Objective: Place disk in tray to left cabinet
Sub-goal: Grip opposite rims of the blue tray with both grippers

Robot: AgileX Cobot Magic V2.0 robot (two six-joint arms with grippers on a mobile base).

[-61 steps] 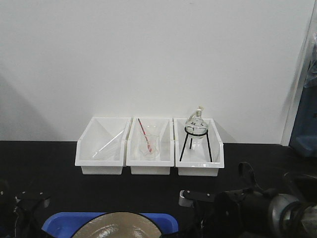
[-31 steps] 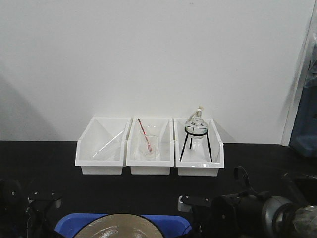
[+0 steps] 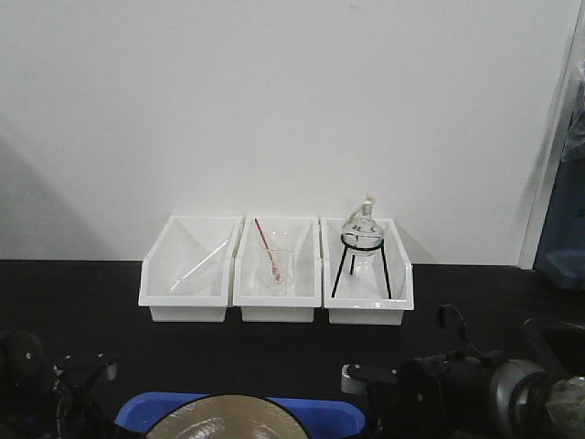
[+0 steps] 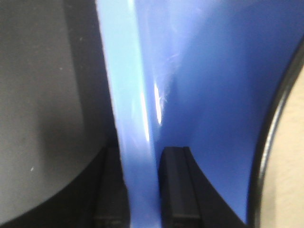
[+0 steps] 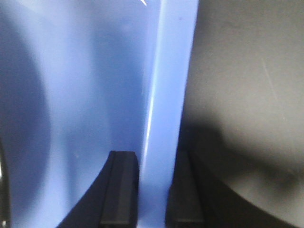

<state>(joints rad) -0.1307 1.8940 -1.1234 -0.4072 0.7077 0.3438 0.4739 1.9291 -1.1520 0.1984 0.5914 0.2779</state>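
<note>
Disk (image 3: 226, 421) first: where is it?

In the tray (image 3: 334, 419), at the bottom edge of the front view. It has a tan face and a thin black rim, and it fills most of the blue between the two arms. The tray's underside is out of frame, so I cannot tell whether it rests on the black table (image 3: 82, 293).

And the left gripper (image 4: 142, 190)?

Narrow, clamped on the tray's left lip. In its wrist view one black finger (image 4: 175, 185) is inside the lip and the other outside, both touching the plastic. The disk's dark rim curves just to the right of it.

The right gripper (image 5: 152, 190)?

The same on the right lip — fingers pressed either side of the pale blue edge.

Behind them?

Three white bins (image 3: 187, 274) stand side by side near the wall. The left one holds a glass rod (image 3: 203, 261), the middle a beaker (image 3: 277, 272) with a red stick, and the right a round flask (image 3: 363, 229) on a black tripod.
</note>
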